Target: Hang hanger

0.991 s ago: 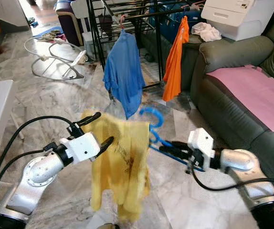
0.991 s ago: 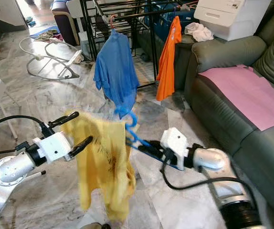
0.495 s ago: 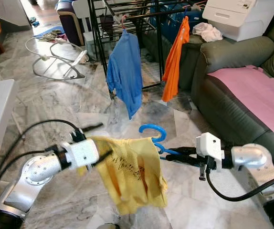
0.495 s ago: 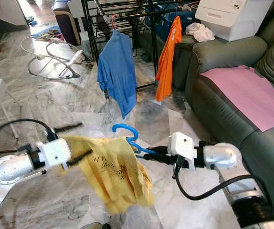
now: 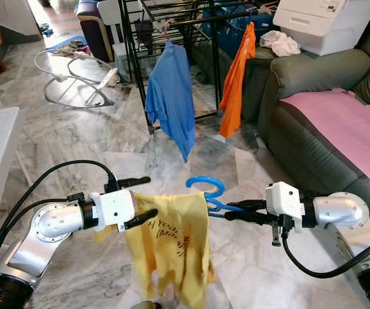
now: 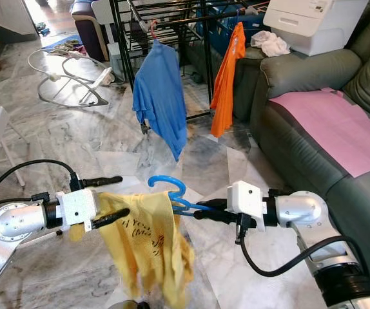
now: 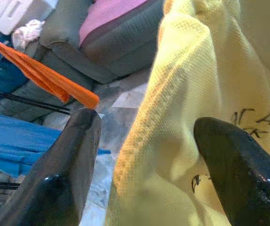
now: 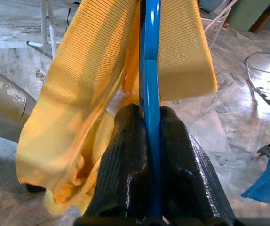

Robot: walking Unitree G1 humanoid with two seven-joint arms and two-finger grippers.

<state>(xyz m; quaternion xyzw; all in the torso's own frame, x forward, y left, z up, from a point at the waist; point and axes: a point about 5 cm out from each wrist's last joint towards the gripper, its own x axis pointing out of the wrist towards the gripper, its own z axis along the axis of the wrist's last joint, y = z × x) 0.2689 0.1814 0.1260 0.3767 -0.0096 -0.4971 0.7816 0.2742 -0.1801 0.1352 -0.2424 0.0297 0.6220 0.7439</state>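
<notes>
three hanging garments, one blue hanger point(image 5: 205, 188), perhaps two racks

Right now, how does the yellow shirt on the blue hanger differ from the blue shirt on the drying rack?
The yellow shirt hangs low and crumpled on a blue hanger clamped in the right end effector, with the open left end effector at its shoulder; the blue shirt hangs on the black drying rack. The yellow one bears dark print; the blue one looks plain. Both are hanging.

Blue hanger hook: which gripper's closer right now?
Right. The right gripper is clamped on the blue hanger arm just beside the hook. The left gripper sits open at the far shoulder of the yellow shirt, across the garment from the hook.
</notes>
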